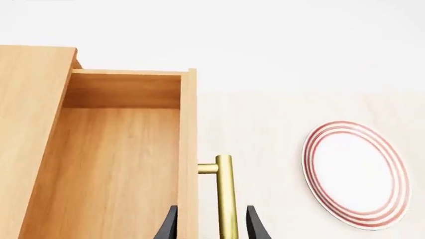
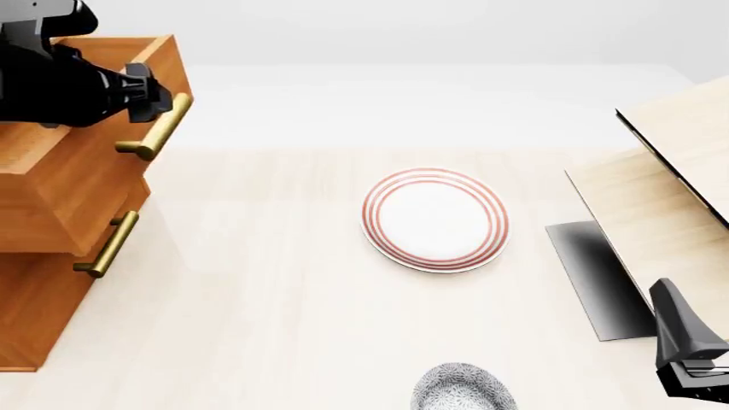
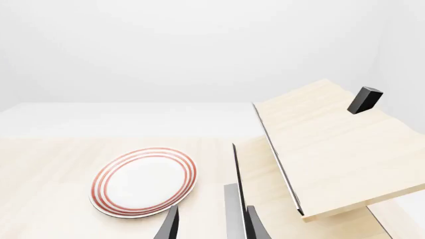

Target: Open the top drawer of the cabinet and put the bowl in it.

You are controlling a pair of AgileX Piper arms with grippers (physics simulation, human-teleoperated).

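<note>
We see the top drawer (image 1: 119,164) of the orange-brown wooden cabinet (image 2: 51,256) drawn out; its brass bar handle (image 1: 226,194) sits between the left gripper (image 1: 211,226) fingers, w/ visible gaps on both sides, so the jaws look parted, not clamped. The small speckled blue-grey bowl (image 2: 462,389) waits at approx. 6 o'clock from the red-ringed white plate (image 2: 435,219), well apart from the cabinet at 9 o'clock. The right gripper (image 3: 211,224) hangs near the pale light-wood structure (image 3: 332,149), jaws parted, holding nothing. In our judgement the drawer is probably open enough, though the front view hides its interior; next, back the left arm straight off the handle w/o nudging the drawer shut; then take the bowl by its rim.
</note>
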